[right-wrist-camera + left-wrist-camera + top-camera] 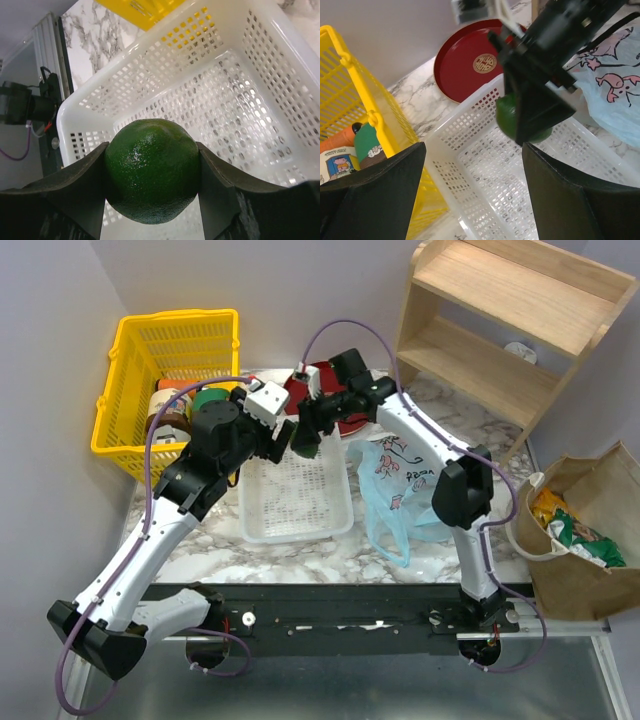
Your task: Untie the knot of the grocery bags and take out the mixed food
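Note:
My right gripper [303,440] is shut on the green lime [152,170] and holds it above the far end of the white perforated basket [300,533]. The lime also shows in the left wrist view [506,117]. My left gripper [473,150] is open and empty, just left of the right one, over the basket's far left part. The light-blue plastic bag [400,485] lies crumpled right of the basket. The brown paper bag [590,575] stands at the far right, with a yellow-orange snack packet [548,505] and a green crisp bag [585,540] inside.
A yellow basket [120,390] holding jars [175,405] stands at the back left. A red plate [470,60] lies behind the white basket. A wooden shelf [500,330] stands at the back right.

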Controlling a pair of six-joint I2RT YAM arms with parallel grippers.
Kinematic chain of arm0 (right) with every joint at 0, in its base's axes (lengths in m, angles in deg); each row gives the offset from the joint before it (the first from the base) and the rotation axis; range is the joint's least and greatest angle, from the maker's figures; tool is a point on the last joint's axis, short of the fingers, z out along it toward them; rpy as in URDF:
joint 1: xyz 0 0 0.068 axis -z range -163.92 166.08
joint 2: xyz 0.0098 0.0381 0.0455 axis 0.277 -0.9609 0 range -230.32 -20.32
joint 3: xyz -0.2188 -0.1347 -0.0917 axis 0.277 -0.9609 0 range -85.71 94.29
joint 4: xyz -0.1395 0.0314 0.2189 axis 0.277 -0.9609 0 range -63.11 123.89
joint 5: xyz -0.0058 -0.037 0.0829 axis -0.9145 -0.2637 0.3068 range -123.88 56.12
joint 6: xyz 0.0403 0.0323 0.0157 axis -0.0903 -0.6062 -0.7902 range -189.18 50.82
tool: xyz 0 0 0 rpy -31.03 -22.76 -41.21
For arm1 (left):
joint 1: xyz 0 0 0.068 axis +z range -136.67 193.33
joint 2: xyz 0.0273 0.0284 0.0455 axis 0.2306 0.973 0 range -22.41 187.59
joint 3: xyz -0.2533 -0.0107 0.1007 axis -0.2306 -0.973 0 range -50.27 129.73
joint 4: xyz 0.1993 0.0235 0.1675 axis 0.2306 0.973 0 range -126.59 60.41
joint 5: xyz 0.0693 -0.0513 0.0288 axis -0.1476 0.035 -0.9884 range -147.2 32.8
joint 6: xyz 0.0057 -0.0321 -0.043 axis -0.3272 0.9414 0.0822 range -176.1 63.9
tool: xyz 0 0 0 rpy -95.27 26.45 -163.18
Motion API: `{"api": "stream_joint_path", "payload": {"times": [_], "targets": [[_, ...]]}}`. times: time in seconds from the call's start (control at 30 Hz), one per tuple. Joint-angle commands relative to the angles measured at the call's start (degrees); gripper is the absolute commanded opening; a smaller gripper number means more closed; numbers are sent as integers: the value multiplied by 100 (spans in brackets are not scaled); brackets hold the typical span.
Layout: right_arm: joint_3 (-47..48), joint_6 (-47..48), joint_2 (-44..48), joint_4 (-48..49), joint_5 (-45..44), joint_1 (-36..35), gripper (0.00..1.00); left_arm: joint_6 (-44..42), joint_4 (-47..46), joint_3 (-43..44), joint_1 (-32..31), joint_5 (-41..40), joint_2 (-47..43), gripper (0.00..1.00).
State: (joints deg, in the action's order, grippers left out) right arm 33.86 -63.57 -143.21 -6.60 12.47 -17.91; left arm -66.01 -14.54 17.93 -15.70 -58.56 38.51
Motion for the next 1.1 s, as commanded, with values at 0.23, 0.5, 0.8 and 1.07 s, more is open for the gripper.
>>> {"api": "stream_joint_path", "payload": {"times": [0.23, 0.5, 0.8, 1.07], "targets": [[1192, 317, -790, 498, -1575, -476, 99, 271, -174, 227, 21, 918, 112, 87], [727, 1064, 299, 42, -2128, -107, 99, 271, -306, 290, 3, 1296, 200, 87], [-2180, 2348, 2996, -178, -2860, 121, 91, -361, -174, 255, -234, 2956, 709, 86], [-4853, 2936, 5300, -617, -2570, 368, 70, -1748, 185, 456, -822, 3670, 1482, 88]]}}
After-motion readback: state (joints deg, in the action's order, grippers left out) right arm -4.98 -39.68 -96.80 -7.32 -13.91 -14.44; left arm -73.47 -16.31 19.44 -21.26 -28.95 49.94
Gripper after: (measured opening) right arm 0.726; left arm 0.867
